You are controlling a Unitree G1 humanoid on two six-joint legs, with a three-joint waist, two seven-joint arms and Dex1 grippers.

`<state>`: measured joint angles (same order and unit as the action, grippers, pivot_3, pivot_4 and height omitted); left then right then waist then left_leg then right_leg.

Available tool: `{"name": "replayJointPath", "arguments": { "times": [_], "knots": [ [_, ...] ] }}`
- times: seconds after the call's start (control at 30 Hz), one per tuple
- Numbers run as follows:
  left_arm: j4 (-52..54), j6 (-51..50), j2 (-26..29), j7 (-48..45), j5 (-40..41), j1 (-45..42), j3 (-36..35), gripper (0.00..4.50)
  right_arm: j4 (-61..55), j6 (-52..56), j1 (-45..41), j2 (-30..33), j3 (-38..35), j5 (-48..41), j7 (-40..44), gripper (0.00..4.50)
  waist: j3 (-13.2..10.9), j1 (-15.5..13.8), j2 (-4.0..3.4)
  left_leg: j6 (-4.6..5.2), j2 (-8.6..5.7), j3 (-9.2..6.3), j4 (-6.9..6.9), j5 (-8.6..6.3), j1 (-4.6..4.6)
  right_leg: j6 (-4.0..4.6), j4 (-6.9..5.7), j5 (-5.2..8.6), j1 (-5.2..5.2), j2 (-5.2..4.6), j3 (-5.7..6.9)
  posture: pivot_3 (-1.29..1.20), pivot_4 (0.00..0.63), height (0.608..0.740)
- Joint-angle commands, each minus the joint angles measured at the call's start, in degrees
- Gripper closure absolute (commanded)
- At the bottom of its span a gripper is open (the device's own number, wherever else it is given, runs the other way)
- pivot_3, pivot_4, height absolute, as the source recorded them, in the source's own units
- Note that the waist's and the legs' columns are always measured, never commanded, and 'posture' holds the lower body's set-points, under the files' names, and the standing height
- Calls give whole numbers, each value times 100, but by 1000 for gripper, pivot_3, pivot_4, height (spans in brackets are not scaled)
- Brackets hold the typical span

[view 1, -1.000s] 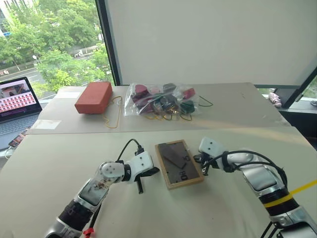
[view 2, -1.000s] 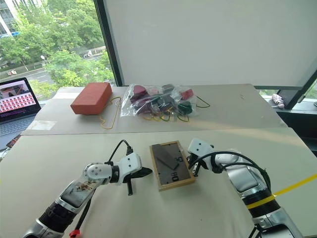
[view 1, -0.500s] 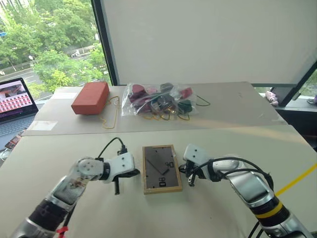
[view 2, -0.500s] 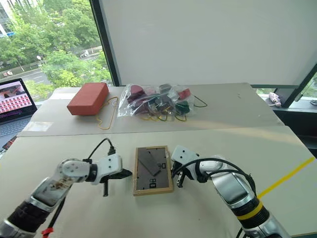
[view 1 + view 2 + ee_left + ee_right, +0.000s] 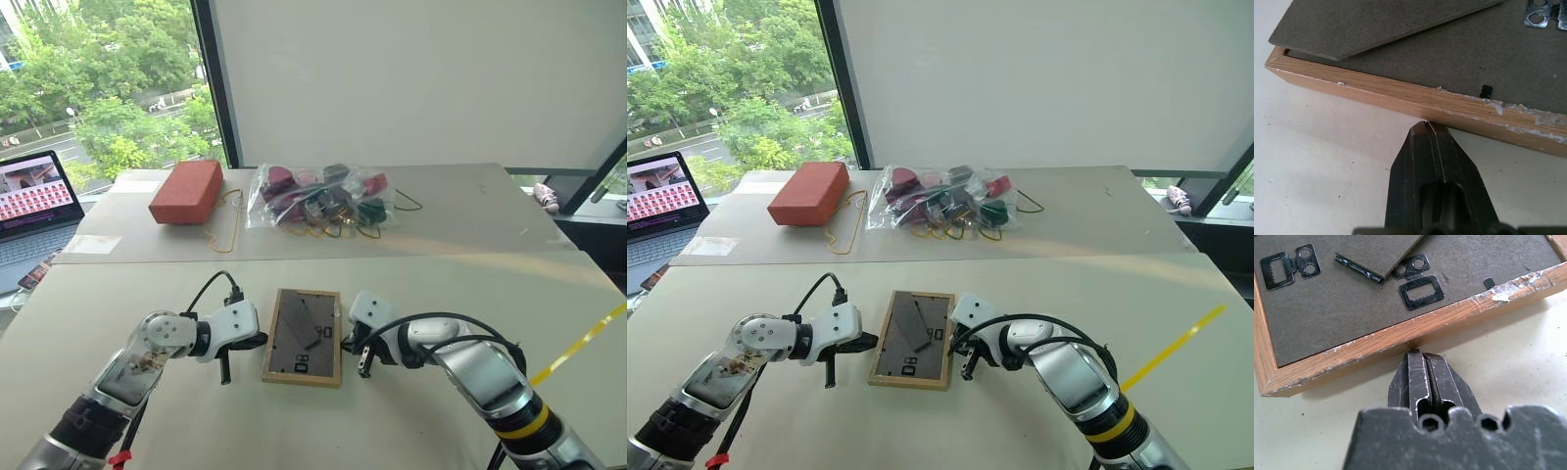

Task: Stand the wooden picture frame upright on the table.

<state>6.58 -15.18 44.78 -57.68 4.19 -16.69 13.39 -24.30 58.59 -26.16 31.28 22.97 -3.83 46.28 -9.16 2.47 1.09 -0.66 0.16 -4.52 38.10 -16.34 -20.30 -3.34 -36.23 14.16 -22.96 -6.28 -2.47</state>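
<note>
The wooden picture frame (image 5: 303,336) lies back-up on the table (image 5: 411,416), not yet stood up; left gripper (image 5: 225,370) and right gripper (image 5: 363,365), both clenched empty, flank its 2 long edges.

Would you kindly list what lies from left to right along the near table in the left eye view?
Left gripper → wooden picture frame → right gripper, all on the table.

White wall (image 5: 411,78), leafy window (image 5: 98,88).
</note>
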Motion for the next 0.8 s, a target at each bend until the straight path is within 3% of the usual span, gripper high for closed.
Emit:
{"name": "replayJointPath", "arguments": {
  "times": [0.03, 0.07, 0.2, 0.33, 0.43, 0.57, 0.8],
  "knots": [
    [-306, 219, 330, 40, -237, 412, -174, 4500, -94, -35, 4, 174, -142, -76, -77, 4450, 0, 23, 0, 0, 0, 0, 0, 0, 0, 0, -1, 0, -2, 0, 0, 0, 150, 740],
    [-328, 340, 375, 48, -235, 467, -242, 4500, -84, -55, 14, 216, -145, -80, -89, 4450, 0, 31, 0, 0, 1, 1, 0, 0, 0, 0, -1, 0, -4, 0, -1, 0, 150, 740],
    [-1322, 3331, 859, 640, -899, 741, -579, 4500, 95, -282, 69, 469, -199, -63, -99, 4450, 0, 46, 0, 0, 4, 3, -6, 0, 0, 5, -3, 2, -13, 1, -1, 0, 150, 740],
    [-2722, 6654, 689, 1781, -1864, 169, -454, 3505, 133, -350, 115, 499, -241, -157, -107, 4500, 0, -24, 1, -2, 3, 3, -10, 1, -1, 8, 4, 0, -11, -1, 3, 0, 150, 740],
    [-3449, 8448, 438, 3036, -3304, -388, -499, 2375, 89, -295, 98, 440, -289, -248, -105, 4500, -2, -76, 7, -5, 0, 4, -9, 2, -10, 6, 13, -2, -11, -5, 6, 0, 150, 740],
    [-3994, 9165, 255, 4638, -5008, -849, -470, 950, -48, -91, 53, 322, -304, -434, -98, 4500, -1, -57, 7, -8, -2, 6, -9, 4, -25, 4, 11, -3, -27, -5, 6, 0, 150, 740],
    [-4169, 9295, 159, 6619, -6726, -1119, 188, 950, -219, 146, 4, 218, -125, -619, -168, 4500, -1, -53, 6, -7, -3, 3, -10, 4, -33, 2, 7, -3, -32, -7, 11, 0, 150, 740]
  ]
}}
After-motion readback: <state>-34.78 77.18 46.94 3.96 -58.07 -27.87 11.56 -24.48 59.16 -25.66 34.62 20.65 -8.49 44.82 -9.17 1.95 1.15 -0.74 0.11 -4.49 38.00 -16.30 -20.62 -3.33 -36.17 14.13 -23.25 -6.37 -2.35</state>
